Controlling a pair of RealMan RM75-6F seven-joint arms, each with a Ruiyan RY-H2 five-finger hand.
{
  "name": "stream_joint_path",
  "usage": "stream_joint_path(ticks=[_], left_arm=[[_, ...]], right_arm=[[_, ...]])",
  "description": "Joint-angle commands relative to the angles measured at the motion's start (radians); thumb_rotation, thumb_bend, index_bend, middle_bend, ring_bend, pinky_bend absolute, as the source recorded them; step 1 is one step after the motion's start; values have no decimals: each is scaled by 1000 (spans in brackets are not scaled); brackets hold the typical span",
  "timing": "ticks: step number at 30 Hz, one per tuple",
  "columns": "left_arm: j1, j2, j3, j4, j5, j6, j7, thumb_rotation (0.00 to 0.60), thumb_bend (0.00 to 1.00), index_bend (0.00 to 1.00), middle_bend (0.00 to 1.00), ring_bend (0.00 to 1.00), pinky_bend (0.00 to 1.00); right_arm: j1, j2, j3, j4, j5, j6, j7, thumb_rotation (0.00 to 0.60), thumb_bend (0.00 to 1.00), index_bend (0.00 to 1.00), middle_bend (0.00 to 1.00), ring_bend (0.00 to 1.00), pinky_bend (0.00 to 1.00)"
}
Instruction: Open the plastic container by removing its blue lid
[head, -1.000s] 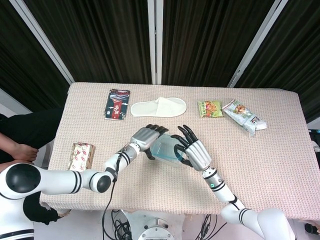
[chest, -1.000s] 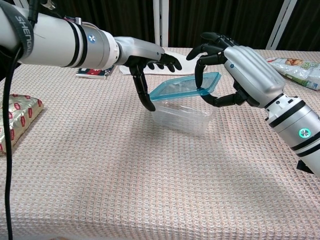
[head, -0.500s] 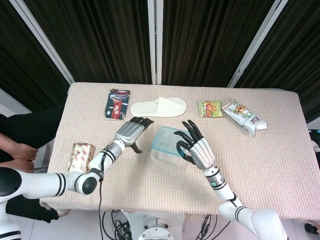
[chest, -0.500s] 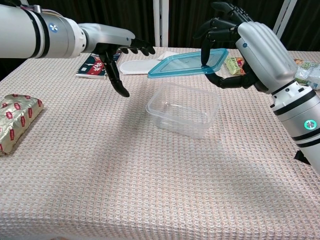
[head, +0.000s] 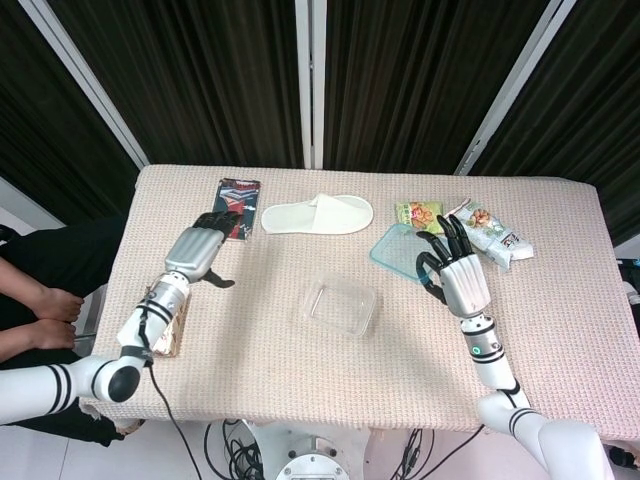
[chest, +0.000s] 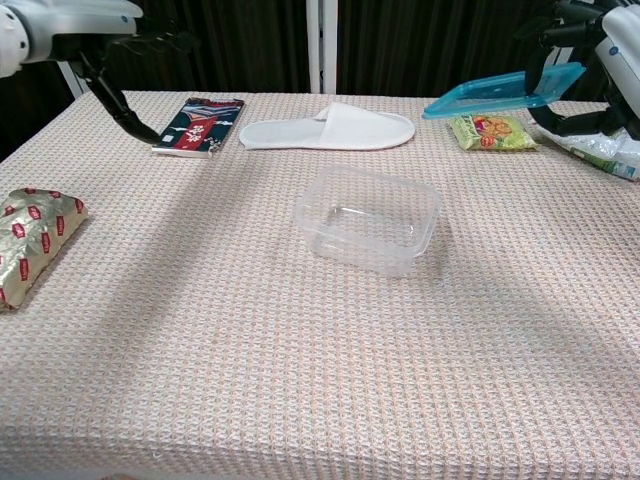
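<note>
The clear plastic container (head: 341, 307) (chest: 369, 218) stands open and uncovered in the middle of the table. Its blue lid (head: 396, 250) (chest: 502, 94) hangs in the air to the right of it, tilted, held by my right hand (head: 455, 273) (chest: 608, 55) between thumb and fingers. My left hand (head: 198, 253) (chest: 85, 28) is far off to the left above the table, fingers apart, holding nothing.
A white slipper (head: 317, 214) (chest: 329, 128) and a dark packet (head: 233, 209) (chest: 200, 123) lie at the back. Two snack bags (head: 420, 217) (head: 488, 233) lie back right, under the lid. A gold wrapped pack (chest: 33, 242) sits at the left edge.
My right hand has carried the lid up and away to the right, off the container. My left hand has drawn back to the left, away from the container.
</note>
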Motion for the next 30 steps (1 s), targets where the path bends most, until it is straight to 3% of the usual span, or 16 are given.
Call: stream_joint_path(ticks=[1, 2, 4, 9, 12, 15, 18, 23, 27, 30], left_arm=[[68, 31, -3, -18, 67, 54, -46, 600, 0, 8, 15, 0, 46], [80, 33, -3, -18, 77, 63, -48, 600, 0, 8, 16, 0, 46], [107, 37, 0, -19, 98, 85, -50, 600, 0, 8, 15, 0, 46], [175, 64, 9, -18, 141, 130, -64, 600, 0, 8, 16, 0, 46], [230, 80, 21, 8, 178, 188, -52, 600, 0, 8, 20, 0, 45], [285, 96, 27, 24, 203, 249, -49, 600, 0, 11, 25, 0, 44], [335, 123, 39, 33, 233, 285, -64, 600, 0, 17, 28, 0, 43], [430, 173, 67, 53, 283, 345, -85, 600, 0, 27, 35, 0, 36], [502, 188, 86, 89, 331, 408, -89, 600, 0, 31, 40, 0, 20], [565, 187, 100, 104, 373, 464, -102, 600, 0, 40, 47, 0, 17]], right_arm=[[-40, 90, -33, -104, 19, -90, -81, 600, 327, 159, 46, 0, 0], [-47, 109, -40, -132, 20, -102, -97, 600, 320, 62, 12, 0, 0], [-67, 157, -53, -205, 26, -125, -128, 600, 290, 7, 0, 0, 0], [-122, 332, -102, -464, 38, -190, -204, 600, 130, 0, 0, 0, 0], [-148, 492, -143, -674, 30, -226, -253, 600, 106, 0, 0, 0, 0], [-173, 609, -156, -818, 30, -222, -270, 600, 106, 0, 0, 0, 0], [-205, 672, -150, -893, 32, -176, -261, 600, 118, 0, 15, 0, 0], [-264, 748, -123, -980, 65, -105, -206, 600, 201, 83, 181, 41, 103], [-303, 806, -125, -1040, 83, -92, -185, 600, 233, 89, 144, 27, 80], [-331, 870, -155, -1105, 95, -125, -191, 600, 237, 15, 24, 0, 6]])
